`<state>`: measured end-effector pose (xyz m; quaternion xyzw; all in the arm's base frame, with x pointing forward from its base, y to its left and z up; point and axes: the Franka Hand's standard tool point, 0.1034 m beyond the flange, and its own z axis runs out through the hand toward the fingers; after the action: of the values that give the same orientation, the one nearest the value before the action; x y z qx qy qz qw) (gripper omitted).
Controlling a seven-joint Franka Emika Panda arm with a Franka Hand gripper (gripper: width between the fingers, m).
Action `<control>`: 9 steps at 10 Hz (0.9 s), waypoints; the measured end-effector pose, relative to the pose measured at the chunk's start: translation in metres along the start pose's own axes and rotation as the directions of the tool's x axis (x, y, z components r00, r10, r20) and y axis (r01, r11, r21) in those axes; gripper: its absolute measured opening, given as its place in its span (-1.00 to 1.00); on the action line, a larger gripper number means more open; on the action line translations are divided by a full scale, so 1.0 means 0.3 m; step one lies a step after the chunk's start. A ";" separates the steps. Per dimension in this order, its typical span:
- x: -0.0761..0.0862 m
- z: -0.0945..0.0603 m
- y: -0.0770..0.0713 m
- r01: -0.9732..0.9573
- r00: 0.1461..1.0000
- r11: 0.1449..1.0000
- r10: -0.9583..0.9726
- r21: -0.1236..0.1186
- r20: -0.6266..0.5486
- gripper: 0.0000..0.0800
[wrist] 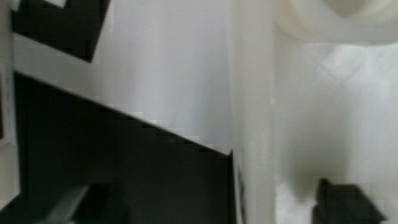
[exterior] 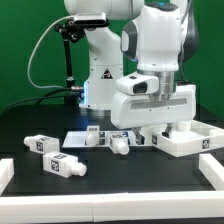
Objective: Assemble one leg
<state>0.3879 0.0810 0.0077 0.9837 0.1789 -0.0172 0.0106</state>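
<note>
The white arm (exterior: 150, 40) is seen bent low over the black table (exterior: 110, 190). A large white panel (exterior: 192, 140) with raised rims is laid flat towards the exterior view's right, partly covered by the arm's wrist. The marker board (exterior: 82, 140) is set flat near the middle of the table, in front of the arm's base. The tool (exterior: 148, 128) is lowered close to the panel's near edge. In the blurred wrist view its dark fingertips (wrist: 54, 205) are shown spread wide, with white surfaces between them, so it is taken to be released with nothing grasped. The nearest leg (exterior: 120, 146) is laid on its side just beside the marker board, apart from the tool. A second leg (exterior: 63, 165) and a third leg (exterior: 42, 143) are laid on the table well towards the exterior view's left.
</note>
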 end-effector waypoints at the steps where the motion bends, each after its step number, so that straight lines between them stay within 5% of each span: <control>1: 0.000 0.000 0.000 0.000 1.000 1.000 0.000 0.000 0.000 -0.14; 2: -0.001 0.000 0.000 0.000 1.000 1.000 0.000 0.000 0.000 -0.14; 4: -0.001 0.000 0.000 0.000 1.000 1.000 0.000 0.000 0.001 -0.85; 5: 0.001 -0.009 0.006 -0.005 1.000 1.000 0.005 0.002 0.006 -0.85; 7: 0.015 -0.127 0.092 -0.138 0.986 0.990 0.136 0.021 0.093 -0.87; 9: 0.087 -0.304 0.261 -0.267 0.952 0.962 0.255 0.053 0.170 -0.87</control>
<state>0.4426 0.0195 0.0988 0.9937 0.0449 -0.1023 -0.0097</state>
